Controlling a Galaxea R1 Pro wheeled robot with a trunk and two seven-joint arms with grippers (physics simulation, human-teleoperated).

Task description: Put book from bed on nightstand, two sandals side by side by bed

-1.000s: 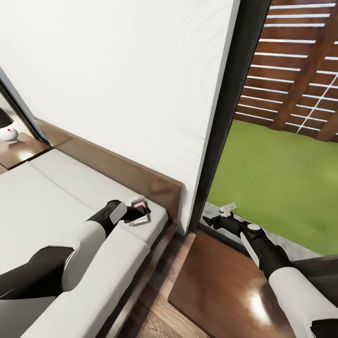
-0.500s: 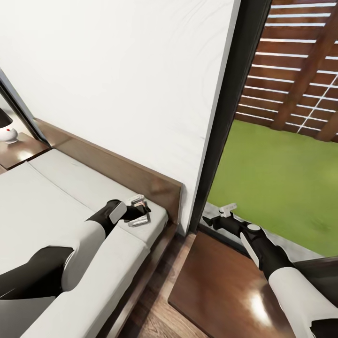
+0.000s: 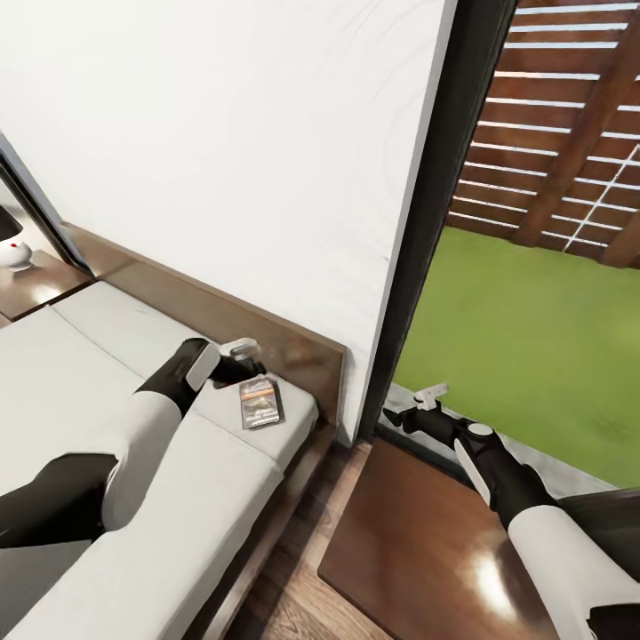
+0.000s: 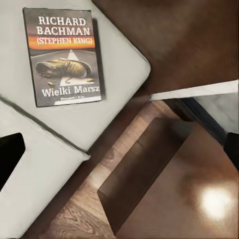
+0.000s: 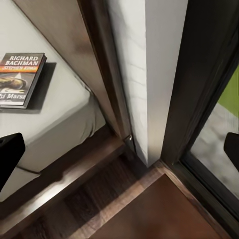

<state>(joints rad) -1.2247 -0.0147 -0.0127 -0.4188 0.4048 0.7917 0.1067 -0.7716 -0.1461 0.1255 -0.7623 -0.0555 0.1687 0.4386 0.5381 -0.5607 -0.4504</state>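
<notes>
The book [image 3: 261,402], dark with white lettering and an orange band, lies flat on the bed [image 3: 80,400] at the mattress corner by the headboard [image 3: 213,311]. In the left wrist view the book [image 4: 63,55] lies face up and uncovered, with nothing touching it. My left gripper [image 3: 248,356] hovers open just above and behind it; its dark fingers [image 4: 10,157] stand wide apart. My right gripper [image 3: 416,402] is open and empty by the window frame, past the bed's corner. A nightstand [image 3: 40,286] with a white lamp base [image 3: 15,254] stands at the far left. The sandals are out of view.
A glossy dark brown cabinet top [image 3: 418,533] sits right beside the bed's head, under my right arm. Between it and the bed runs a strip of wood floor [image 3: 293,596]. A dark-framed window [image 3: 444,222] shows lawn and a slatted fence.
My left gripper has lifted off the book and drawn back toward the headboard, leaving the book uncovered on the mattress. The right arm has stayed still.
</notes>
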